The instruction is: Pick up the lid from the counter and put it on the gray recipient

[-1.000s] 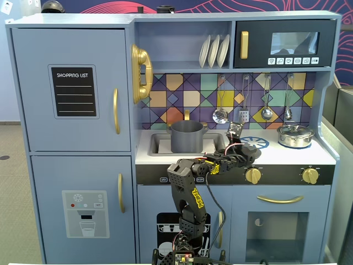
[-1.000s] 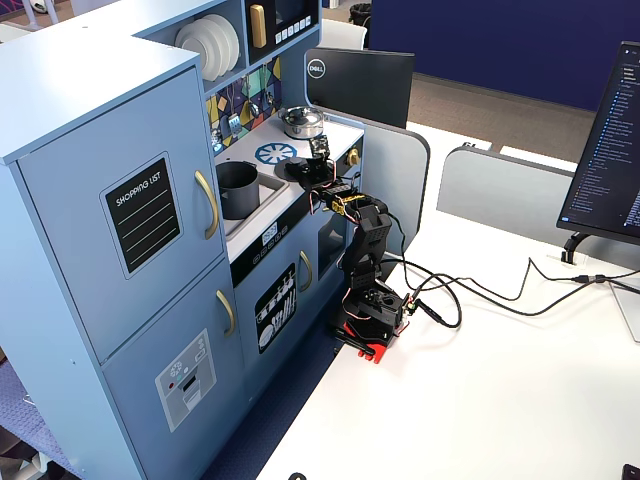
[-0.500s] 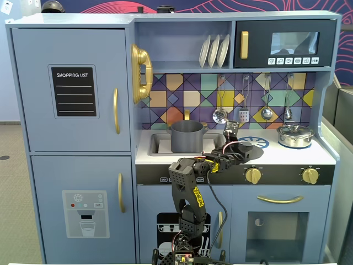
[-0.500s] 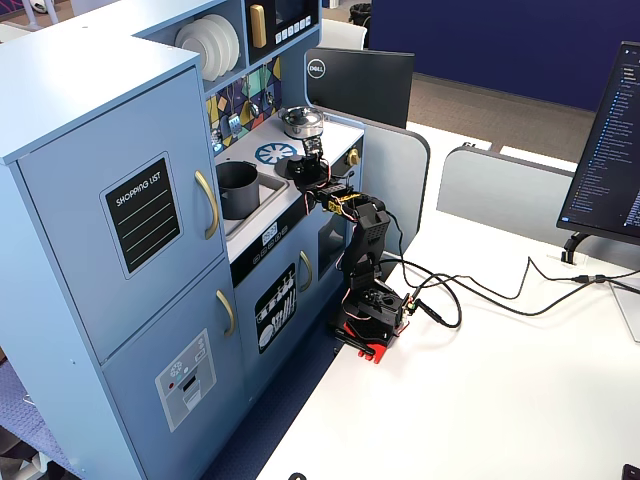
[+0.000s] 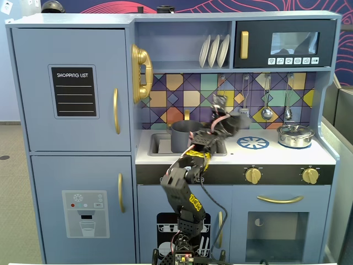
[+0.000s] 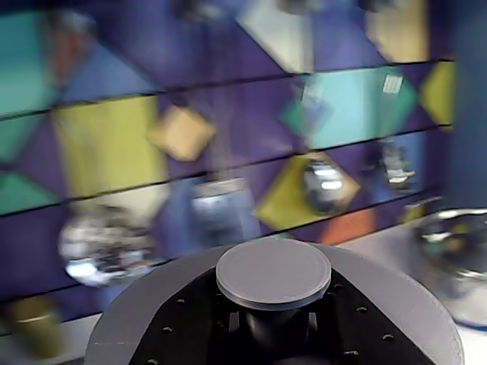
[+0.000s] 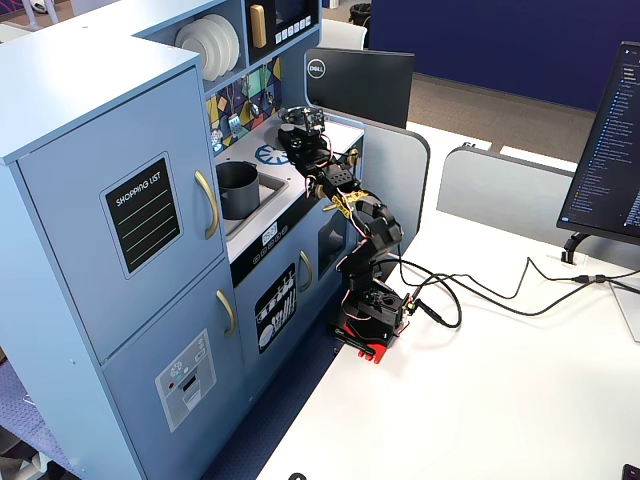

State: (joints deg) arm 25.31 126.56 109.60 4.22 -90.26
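In the wrist view my gripper [image 6: 274, 323] is shut on the small round knob [image 6: 274, 272] of the matte dark gray lid [image 6: 129, 315], with a black finger [image 6: 183, 327] on each side of the knob. In a fixed view the gripper [image 5: 234, 122] holds the lid above the counter, right of the gray recipient [image 5: 185, 136], which stands open in the sink. In another fixed view the gripper [image 7: 300, 125] is beyond the gray recipient [image 7: 237, 190], near the backsplash.
A shiny silver lidded pot [image 5: 295, 135] stands at the counter's right end and shows blurred in the wrist view [image 6: 456, 258]. Ladles and spoons [image 5: 267, 112] hang on the tiled backsplash. A blue burner mark [image 5: 253, 143] lies below the gripper. White plates [image 5: 214, 51] sit on the shelf.
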